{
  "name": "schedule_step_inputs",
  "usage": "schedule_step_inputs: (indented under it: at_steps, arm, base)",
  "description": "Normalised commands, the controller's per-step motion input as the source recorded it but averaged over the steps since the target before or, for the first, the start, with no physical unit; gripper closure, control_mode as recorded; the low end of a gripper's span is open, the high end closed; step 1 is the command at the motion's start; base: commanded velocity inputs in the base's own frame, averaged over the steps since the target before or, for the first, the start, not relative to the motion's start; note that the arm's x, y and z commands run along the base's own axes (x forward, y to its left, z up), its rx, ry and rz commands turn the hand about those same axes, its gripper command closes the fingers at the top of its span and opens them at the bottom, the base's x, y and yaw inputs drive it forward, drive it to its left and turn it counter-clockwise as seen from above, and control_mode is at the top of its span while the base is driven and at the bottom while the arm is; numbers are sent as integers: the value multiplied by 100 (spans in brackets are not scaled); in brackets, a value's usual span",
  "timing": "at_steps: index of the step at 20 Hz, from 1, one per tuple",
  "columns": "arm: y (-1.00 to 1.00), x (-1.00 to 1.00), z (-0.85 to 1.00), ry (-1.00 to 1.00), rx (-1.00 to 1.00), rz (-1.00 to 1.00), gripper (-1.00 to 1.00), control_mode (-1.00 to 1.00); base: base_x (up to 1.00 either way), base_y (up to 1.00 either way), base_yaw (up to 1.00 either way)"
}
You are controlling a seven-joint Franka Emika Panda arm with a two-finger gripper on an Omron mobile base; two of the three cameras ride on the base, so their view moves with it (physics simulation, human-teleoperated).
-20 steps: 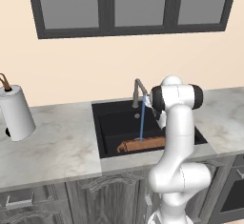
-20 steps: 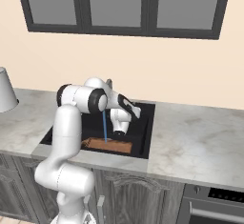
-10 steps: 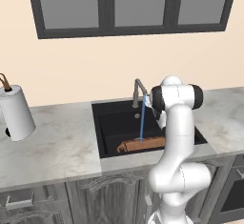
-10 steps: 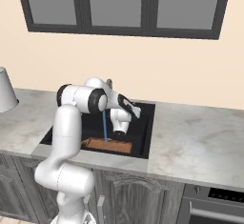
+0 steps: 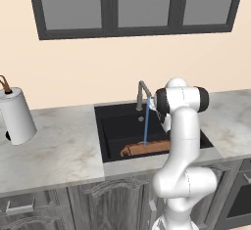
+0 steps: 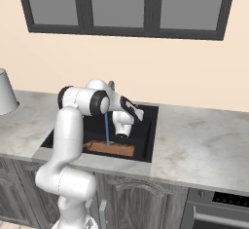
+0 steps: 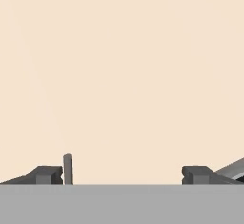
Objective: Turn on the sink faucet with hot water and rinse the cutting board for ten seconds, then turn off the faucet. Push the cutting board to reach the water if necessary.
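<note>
The sink faucet (image 5: 142,93) stands at the back rim of the black sink (image 5: 112,126), and its top shows past my arm (image 6: 111,84). The water (image 5: 145,126) runs as a thin blue stream (image 6: 107,128) straight down onto the cutting board (image 5: 145,149). The orange-brown board lies along the basin's front wall (image 6: 110,148). My wrist hangs over the basin just right of the stream. My gripper (image 7: 121,174) is open with nothing between its fingertips (image 7: 47,174), and it faces the beige wall. A short grey rod (image 7: 67,168) stands beside the left fingertip.
A white paper-towel roll (image 5: 17,116) stands on the marble worktop (image 5: 59,150) at the left. Dark-framed windows (image 5: 137,4) run along the wall above. An oven front (image 6: 214,208) sits below the counter on the right.
</note>
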Motion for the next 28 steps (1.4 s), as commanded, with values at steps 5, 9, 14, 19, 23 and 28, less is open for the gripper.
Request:
schedule_step_inputs:
  at_steps: [5,9,14,19,23,28]
  arm:
    - [0,0,0,0,0,0,-100,-100]
    - [0,0,0,0,0,0,-100,-100]
    - [0,0,0,0,0,0,-100,-100]
    - [0,0,0,0,0,0,-100,-100]
    - [0,0,0,0,0,0,-100,-100]
    - [0,0,0,0,0,0,-100,-100]
  base:
    - [0,0,0]
    - [0,0,0]
    - [0,0,0]
    - [0,0,0]
    - [0,0,0]
    - [0,0,0]
